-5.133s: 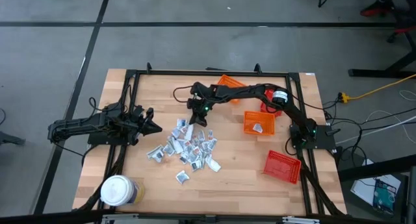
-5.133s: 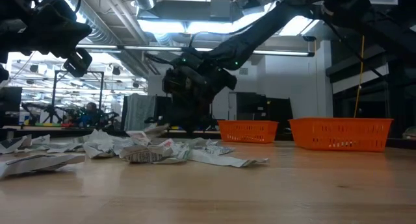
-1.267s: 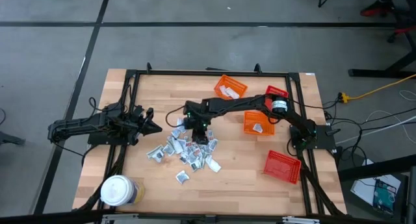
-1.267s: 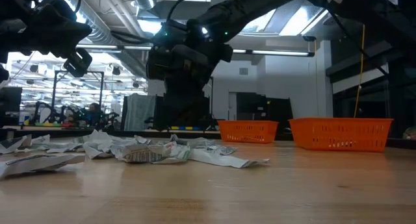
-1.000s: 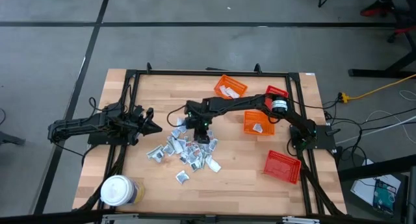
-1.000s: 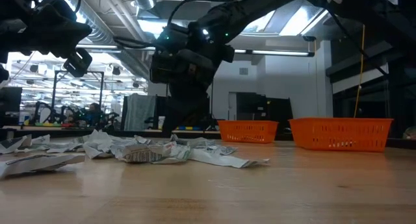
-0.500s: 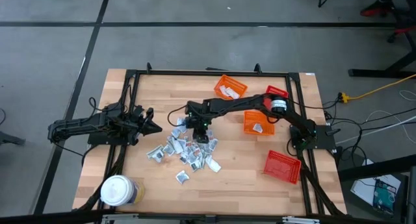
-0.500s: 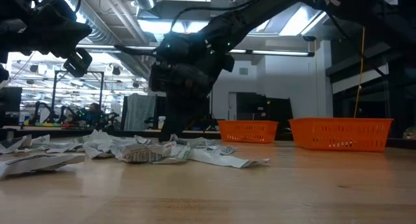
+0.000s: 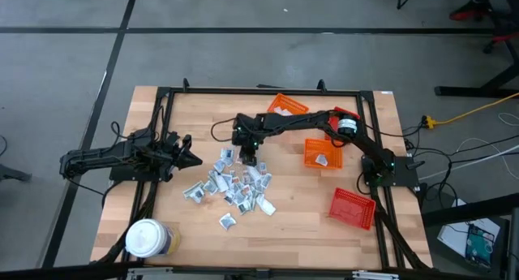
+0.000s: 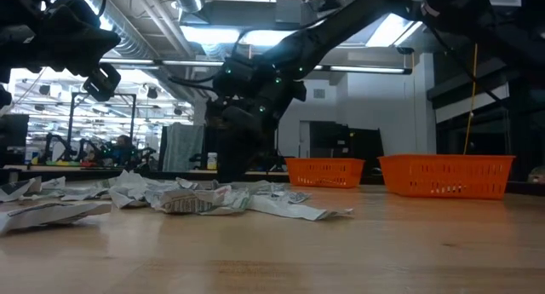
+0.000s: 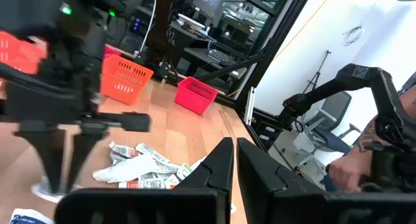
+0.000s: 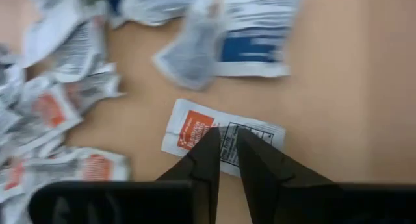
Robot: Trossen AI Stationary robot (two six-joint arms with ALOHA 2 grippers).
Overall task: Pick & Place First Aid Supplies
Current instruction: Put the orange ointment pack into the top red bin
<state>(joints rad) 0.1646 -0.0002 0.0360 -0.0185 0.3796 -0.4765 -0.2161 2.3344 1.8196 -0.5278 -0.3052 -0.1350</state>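
Note:
The first aid sachets [image 9: 235, 187] lie in a loose pile on the middle of the table, and they show as a low heap in the low view [image 10: 187, 196]. My right gripper [image 9: 246, 155] points down at the pile's far edge. In the right wrist view the right gripper [image 12: 227, 138] is part open just over a white sachet with an orange print [image 12: 195, 130]. My left gripper [image 9: 191, 158] waits left of the pile above the table, fingers shut [image 11: 234, 146]. My right gripper reaches for the orange-printed sachet at the middle of its long edge [image 12: 224, 123] with its two fingertips, coming from above and pointing down. The sachet lies flat under the fingertips. Whether it hangs clear of the table I cannot tell.
An orange basket [image 9: 288, 108] with sachets sits near the far edge. A second orange basket [image 9: 323, 154] stands right of the gripper. A red basket [image 9: 353, 207] lies near the right edge. A white-lidded jar [image 9: 147, 239] stands at the near left corner.
My right gripper has come down a little. It now stands at the pile's far rim. The pile itself has stayed in place.

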